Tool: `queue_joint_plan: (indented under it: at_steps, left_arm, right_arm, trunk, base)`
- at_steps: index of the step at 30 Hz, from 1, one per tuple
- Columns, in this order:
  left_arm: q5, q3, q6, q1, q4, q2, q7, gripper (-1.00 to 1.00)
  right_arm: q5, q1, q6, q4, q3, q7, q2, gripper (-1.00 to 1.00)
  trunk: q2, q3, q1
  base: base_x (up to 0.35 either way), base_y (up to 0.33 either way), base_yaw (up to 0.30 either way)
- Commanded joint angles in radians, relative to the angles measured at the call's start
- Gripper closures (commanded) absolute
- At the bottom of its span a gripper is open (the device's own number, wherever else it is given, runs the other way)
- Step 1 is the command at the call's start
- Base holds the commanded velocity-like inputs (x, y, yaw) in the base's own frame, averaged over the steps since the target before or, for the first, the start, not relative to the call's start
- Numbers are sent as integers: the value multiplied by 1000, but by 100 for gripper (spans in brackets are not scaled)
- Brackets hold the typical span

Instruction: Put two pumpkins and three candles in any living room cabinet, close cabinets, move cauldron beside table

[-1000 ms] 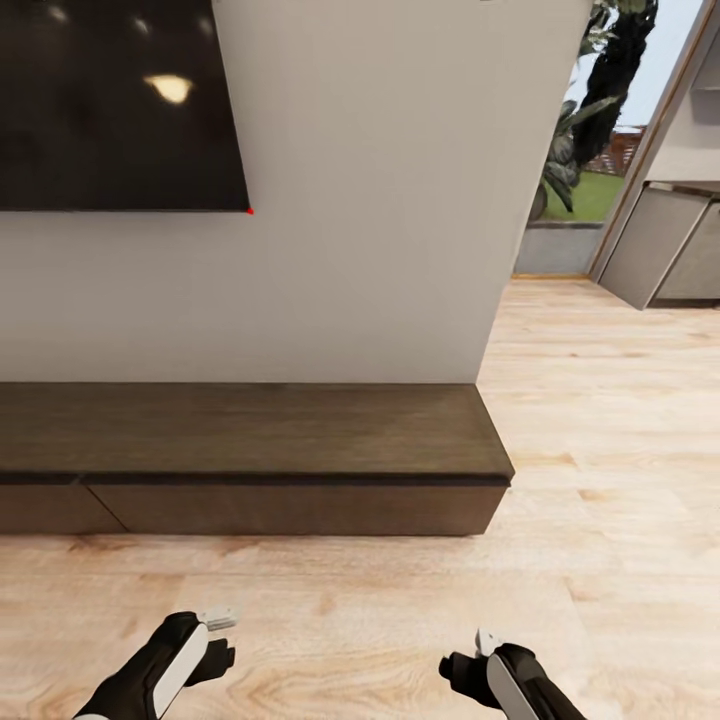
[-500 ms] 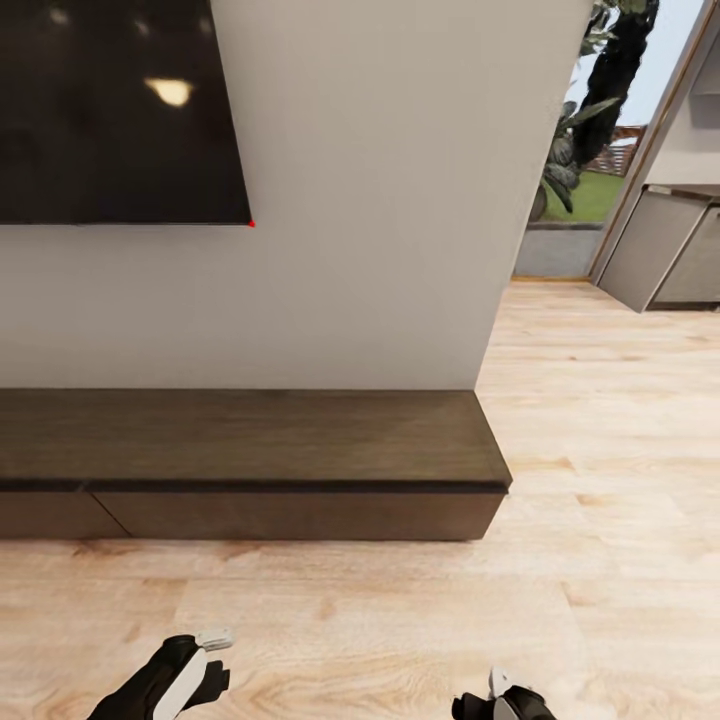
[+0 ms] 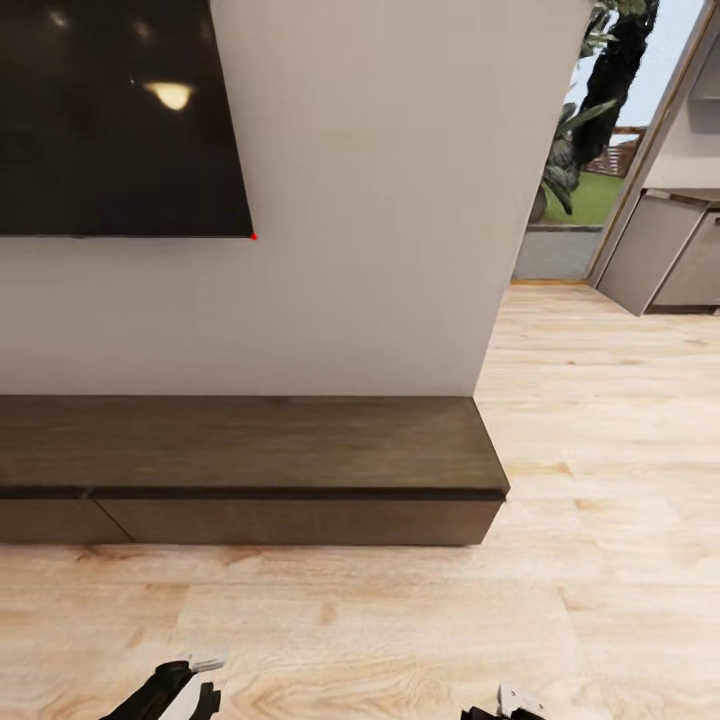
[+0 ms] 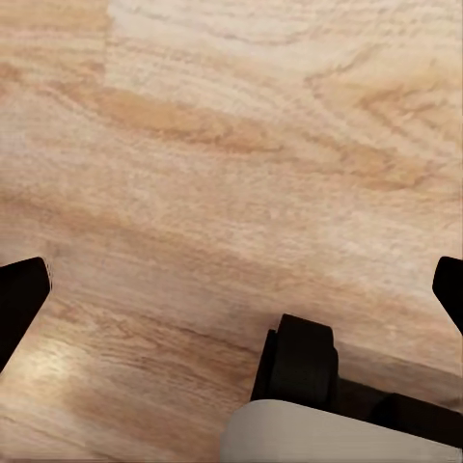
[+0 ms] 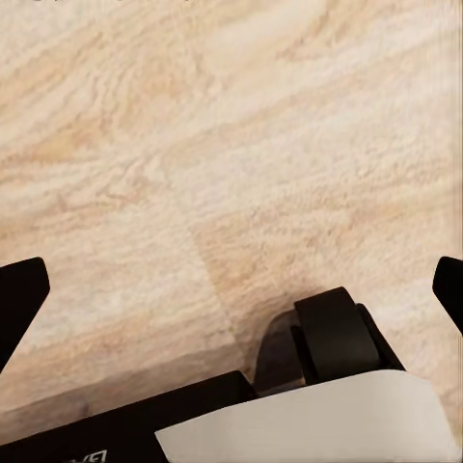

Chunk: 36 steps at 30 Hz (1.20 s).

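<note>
Since the earlier frames both arms are seen lower at the near edge of the head view (that view itself has shifted slightly). Only the tips of the left gripper point(image 3: 190, 680) and the right gripper point(image 3: 510, 702) are seen there, well apart, above the pale wood-plank floor point(image 3: 380, 630). Each wrist view shows dark fingertips point(image 4: 21, 299) at opposite edges, so both sets of jaws are held spread, with nothing between them. Beyond the arms, the long, low dark-brown wood-grain cabinet point(image 3: 250, 460) is set against the white wall point(image 3: 380, 200), its flat drawer fronts closed. A black wall-mounted screen point(image 3: 110, 110) is mounted above it at far left.
</note>
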Motion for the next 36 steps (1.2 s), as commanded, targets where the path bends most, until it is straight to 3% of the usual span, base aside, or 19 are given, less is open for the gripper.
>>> queue_joint_plan:
  at_steps: [1,16,23,36]
  left_arm:
    - [10,-9,-5,0,12,1,8,-100]
    - [12,-35,-115,0,134,-17,0,-100]
    - [10,-42,-182,0,221,-19,-105,-100]
    - [11,-43,-276,5,309,-21,-118,-100]
  right_arm:
    - [-8,0,-7,7,8,-8,-1,-100]
    - [-13,0,-168,153,6,-2,0,-100]
    - [-12,0,-180,166,7,1,-1,-100]
    - [-16,0,-288,236,6,1,-3,-100]
  trunk:
    - [7,2,-4]
    - [112,49,-62]
    - [161,71,-88]
    - [252,112,-138]
  base:
    - [0,0,0]
    - [0,0,0]
    - [0,0,0]
    - [0,0,0]
